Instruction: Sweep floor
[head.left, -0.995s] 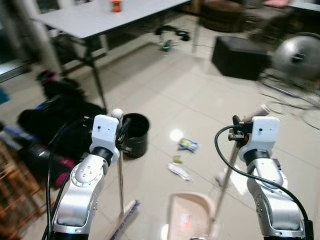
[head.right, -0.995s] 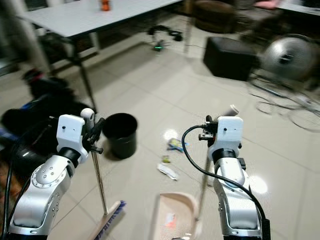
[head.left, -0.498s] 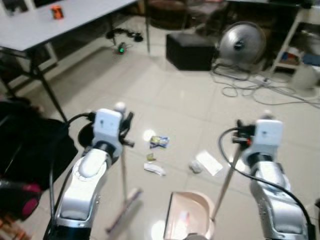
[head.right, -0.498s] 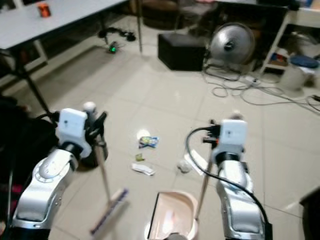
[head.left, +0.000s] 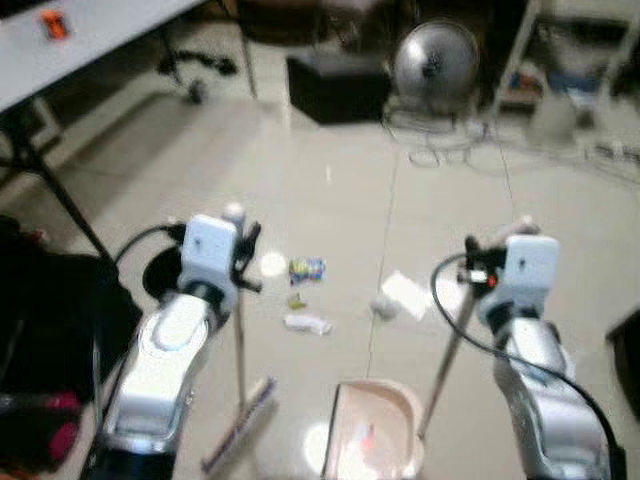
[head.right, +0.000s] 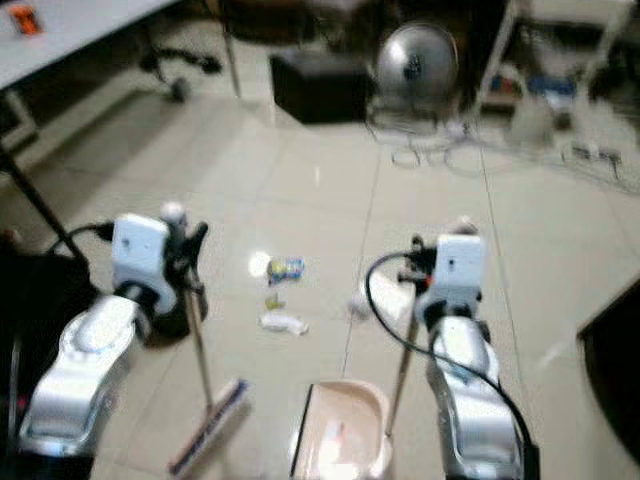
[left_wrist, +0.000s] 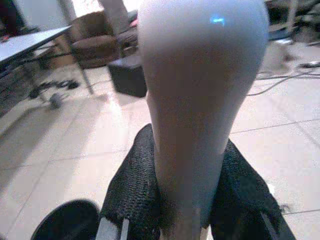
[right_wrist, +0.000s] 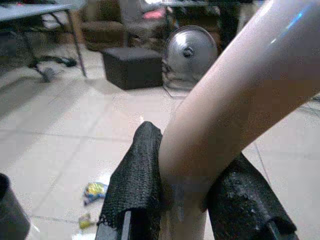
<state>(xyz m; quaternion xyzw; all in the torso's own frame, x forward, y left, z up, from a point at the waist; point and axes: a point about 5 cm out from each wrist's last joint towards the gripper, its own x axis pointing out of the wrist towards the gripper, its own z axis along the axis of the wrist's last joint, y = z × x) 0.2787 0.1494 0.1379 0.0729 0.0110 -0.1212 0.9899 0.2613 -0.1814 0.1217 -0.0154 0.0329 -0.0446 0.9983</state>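
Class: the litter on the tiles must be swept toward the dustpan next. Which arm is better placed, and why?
Probably the left: the left gripper holds the broom, its head beside the dustpan; the litter lies just beyond.

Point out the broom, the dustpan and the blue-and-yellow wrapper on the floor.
broom (head.left: 241, 428), left eye view, on the brush head at the floor.
dustpan (head.left: 374, 430), left eye view, on the pink scoop.
blue-and-yellow wrapper (head.left: 306, 268), left eye view, on the middle of the wrapper.
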